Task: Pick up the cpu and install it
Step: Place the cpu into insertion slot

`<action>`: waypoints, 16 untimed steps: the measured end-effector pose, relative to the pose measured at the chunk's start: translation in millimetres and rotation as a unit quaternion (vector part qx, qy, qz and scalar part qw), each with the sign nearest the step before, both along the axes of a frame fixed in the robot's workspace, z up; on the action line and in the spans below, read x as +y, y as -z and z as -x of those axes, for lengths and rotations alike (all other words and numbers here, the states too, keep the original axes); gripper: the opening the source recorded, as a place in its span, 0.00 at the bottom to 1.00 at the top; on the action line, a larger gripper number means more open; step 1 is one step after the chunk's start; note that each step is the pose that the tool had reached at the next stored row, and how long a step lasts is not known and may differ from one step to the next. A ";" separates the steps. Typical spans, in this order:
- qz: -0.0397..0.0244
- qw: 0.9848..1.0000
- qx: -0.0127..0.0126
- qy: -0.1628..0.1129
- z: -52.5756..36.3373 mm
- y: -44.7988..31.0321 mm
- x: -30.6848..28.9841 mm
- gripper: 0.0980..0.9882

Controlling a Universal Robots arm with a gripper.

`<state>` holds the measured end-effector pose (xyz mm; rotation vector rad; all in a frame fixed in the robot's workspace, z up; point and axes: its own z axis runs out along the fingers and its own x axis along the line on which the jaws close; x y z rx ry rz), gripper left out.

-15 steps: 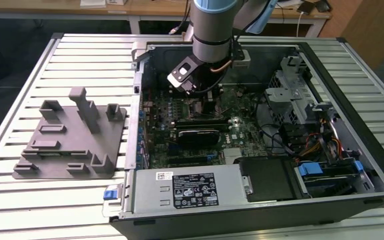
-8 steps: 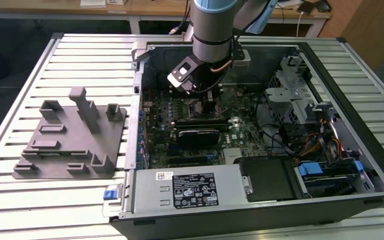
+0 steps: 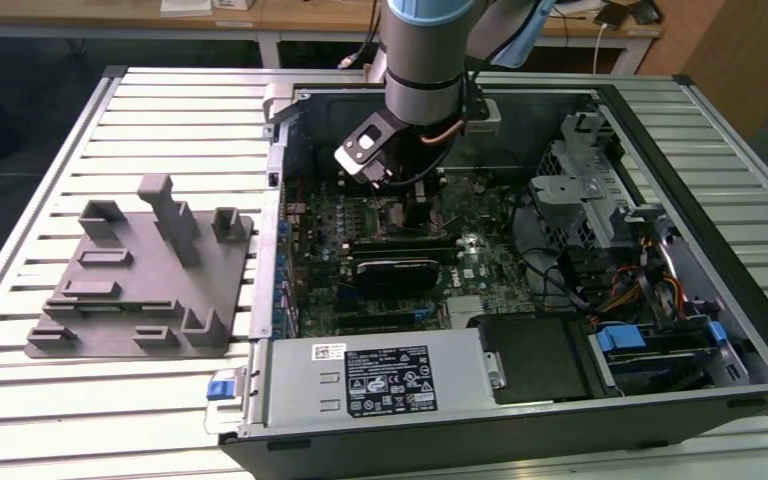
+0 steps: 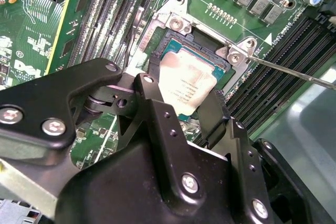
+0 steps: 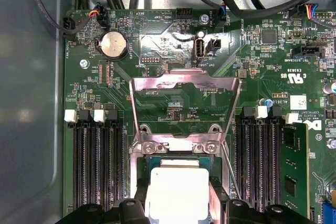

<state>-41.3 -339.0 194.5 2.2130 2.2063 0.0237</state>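
In the exterior view I see the arm coming down into an open computer case that lies on a slatted metal table. Its wrist is bent over the motherboard, toward the far side of the case. The power supply at the near edge carries 1 small white sticker and 1 larger black label, both in fine print. On the exterior view's left, close beside the case, stands the grey plastic tray with its upright posts.

In the second wrist view the gripper has its 2 black fingers drawn in against opposite edges of the cpu, gripping it. The chip is over the open socket, silver top up, with faint grey print on it that I cannot make out. I cannot tell whether it is seated or just above the socket. The thin socket lever sticks out to one side. White lettering dots the green board around it.

In the first wrist view the cpu shows bright between the finger ends. The metal load plate is swung open beyond the socket. Past it sits 1 coin cell battery. Black memory slots flank the socket, and 1 memory module is fitted on one side. White board markings and 1 small white sticker lie near that module.
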 end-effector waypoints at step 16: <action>-0.001 1.000 0.000 0.004 2.2 0.0 0.0 0.48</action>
